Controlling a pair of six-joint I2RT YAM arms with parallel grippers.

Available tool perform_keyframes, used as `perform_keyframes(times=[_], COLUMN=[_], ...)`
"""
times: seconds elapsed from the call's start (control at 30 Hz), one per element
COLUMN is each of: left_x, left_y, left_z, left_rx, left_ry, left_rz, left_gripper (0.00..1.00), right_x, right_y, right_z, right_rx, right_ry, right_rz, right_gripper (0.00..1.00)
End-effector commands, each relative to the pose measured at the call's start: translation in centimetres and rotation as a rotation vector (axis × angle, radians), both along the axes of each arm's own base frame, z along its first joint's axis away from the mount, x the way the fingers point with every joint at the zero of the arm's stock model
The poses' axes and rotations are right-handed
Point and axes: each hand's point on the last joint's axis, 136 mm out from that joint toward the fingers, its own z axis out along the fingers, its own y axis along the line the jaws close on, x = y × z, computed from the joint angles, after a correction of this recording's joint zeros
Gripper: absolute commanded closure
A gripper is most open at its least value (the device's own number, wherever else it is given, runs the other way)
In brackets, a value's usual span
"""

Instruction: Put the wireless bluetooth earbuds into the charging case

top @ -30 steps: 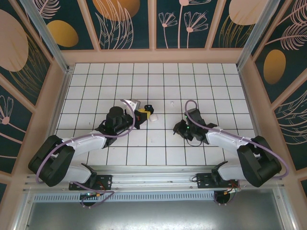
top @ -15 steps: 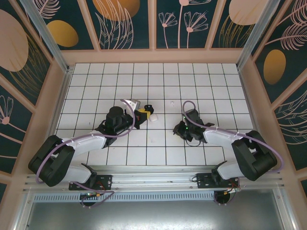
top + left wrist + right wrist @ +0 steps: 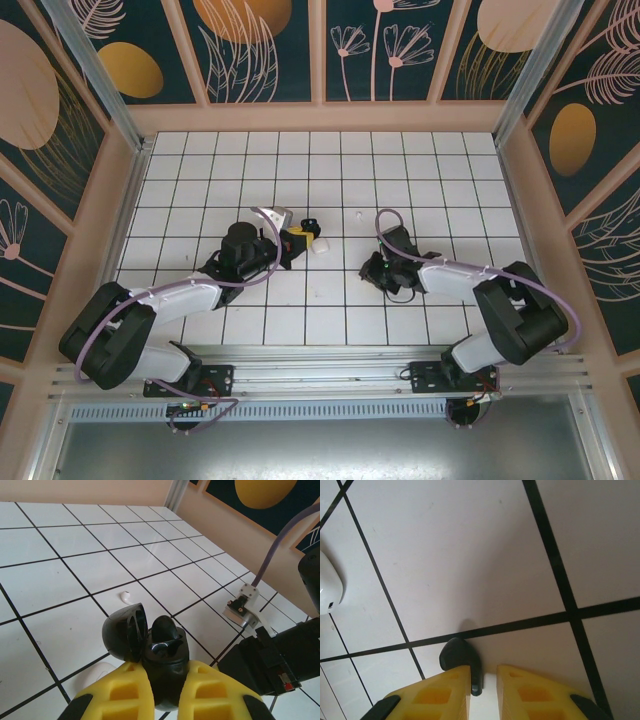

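My right hand (image 3: 484, 672): yellow fingers narrowly apart, small black stemmed earbud (image 3: 457, 656) between tips, lying on white tiled surface (image 3: 470, 555); whether gripped, cannot tell. My left hand (image 3: 165, 672) clamps open black charging case (image 3: 165, 652), second black earbud (image 3: 162, 629) seated inside. One white earbud (image 3: 125, 597) loose beyond. One white case (image 3: 327, 587).

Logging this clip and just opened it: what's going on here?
The left gripper holds a black charging case with its lid open. The right gripper is open around a black earbud, low over the tiles and apart from the case. A white earbud lies loose on the tiles beyond the case.
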Motion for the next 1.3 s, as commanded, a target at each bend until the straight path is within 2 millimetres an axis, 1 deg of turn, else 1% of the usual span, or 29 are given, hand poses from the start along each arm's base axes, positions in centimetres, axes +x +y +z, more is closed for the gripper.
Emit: perform_keyframes(times=[0.0,0.17,0.3,0.43,0.5,0.6,0.63,0.9,1.03,1.27], left_x=[0.3,0.3,0.3,0.3,0.3,0.3,0.3,0.1,0.0,-0.1], left_y=[-0.7,-0.6,-0.6,-0.6,-0.6,-0.7,-0.6,-0.3,-0.2,0.0], left_z=[1.7,1.7,1.7,1.6,1.6,1.6,1.7,1.6,1.5,1.3], left_rx=[-0.028,-0.023,-0.020,-0.020,-0.022,-0.022,-0.022,-0.009,0.000,0.008], left_ry=[-0.043,-0.044,-0.047,-0.044,-0.043,-0.042,-0.043,-0.047,-0.049,-0.051], left_rz=[-0.015,-0.016,-0.015,-0.016,-0.016,-0.018,-0.016,-0.013,-0.010,-0.004], left_gripper=[1.00,1.00,1.00,1.00,1.00,1.00,1.00,1.00,1.00,1.00], right_x=[1.4,1.6,1.8,2.4,2.9,3.4,3.5,2.9,3.0,2.4], right_y=[0.2,0.3,0.0,-0.5,-0.7,-0.7,-0.5,1.4,1.4,1.1], right_z=[0.3,1.0,2.3,3.4,3.4,2.9,2.6,0.4,0.0,-0.5], right_rx=[-0.027,-0.046,-0.073,-0.123,-0.165,-0.219,-0.235,-0.383,-0.467,-0.525], right_ry=[-0.038,-0.040,-0.064,-0.085,-0.080,-0.058,-0.050,0.040,0.051,0.078], right_rz=[0.012,0.035,0.050,0.061,0.071,0.100,0.116,0.226,0.242,0.264], right_gripper=[0.79,0.78,0.74,0.70,0.69,0.69,0.69,0.71,0.72,0.73])
